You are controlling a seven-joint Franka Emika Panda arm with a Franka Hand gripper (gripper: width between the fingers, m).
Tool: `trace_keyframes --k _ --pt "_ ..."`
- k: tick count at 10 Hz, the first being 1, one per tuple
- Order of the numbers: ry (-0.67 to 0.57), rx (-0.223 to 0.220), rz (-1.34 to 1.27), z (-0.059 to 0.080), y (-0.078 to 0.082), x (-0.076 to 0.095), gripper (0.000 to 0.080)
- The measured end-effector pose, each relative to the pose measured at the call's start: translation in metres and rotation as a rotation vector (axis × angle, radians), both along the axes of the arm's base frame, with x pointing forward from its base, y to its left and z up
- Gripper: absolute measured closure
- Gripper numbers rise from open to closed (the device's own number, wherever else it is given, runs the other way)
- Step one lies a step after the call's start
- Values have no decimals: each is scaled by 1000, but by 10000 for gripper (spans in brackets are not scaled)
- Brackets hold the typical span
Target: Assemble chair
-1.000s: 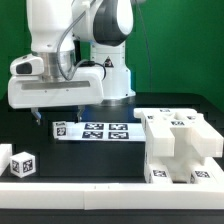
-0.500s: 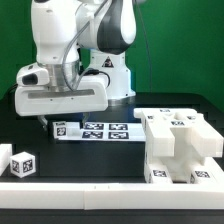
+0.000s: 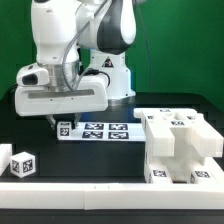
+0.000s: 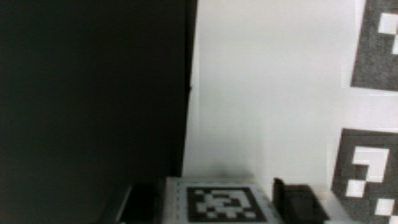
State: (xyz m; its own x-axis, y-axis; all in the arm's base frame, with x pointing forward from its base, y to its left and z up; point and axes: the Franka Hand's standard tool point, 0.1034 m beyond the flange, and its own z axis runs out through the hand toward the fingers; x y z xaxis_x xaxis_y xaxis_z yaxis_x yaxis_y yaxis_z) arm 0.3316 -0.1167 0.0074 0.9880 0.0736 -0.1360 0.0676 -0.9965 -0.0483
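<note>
A small white chair part (image 3: 64, 128) with a black-and-white tag on top stands at the left end of the marker board (image 3: 100, 131). My gripper (image 3: 62, 123) is lowered over it. In the wrist view the part (image 4: 224, 205) sits between the two dark fingers (image 4: 146, 206), which are closing in on its two sides, so my gripper (image 4: 217, 192) is not yet shut on it. The blocky white chair assembly (image 3: 180, 145), carrying several tags, stands at the exterior view's right.
One small white tagged cube sits at the exterior view's left near the front. A white rail (image 3: 90, 205) runs along the front edge. The robot's base (image 3: 108, 75) rises behind the marker board. The tabletop is black.
The arm swung slightly to the exterior view's right and came down over the small part. The jaws, wide open before, are closing in on its sides.
</note>
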Motion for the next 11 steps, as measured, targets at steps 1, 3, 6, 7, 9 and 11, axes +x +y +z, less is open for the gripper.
trace_keyframes --k 1,3,6,7,9,11 --pt "-1 0 -2 0 -1 0 517" --pt "28 38 -101 10 -17 21 517" --pt "49 59 -208 9 -27 63 517" --pt "43 61 -177 7 -16 74 515" --pt "16 56 -69 9 4 86 515" --pt "1 40 -34 16 3 72 515"
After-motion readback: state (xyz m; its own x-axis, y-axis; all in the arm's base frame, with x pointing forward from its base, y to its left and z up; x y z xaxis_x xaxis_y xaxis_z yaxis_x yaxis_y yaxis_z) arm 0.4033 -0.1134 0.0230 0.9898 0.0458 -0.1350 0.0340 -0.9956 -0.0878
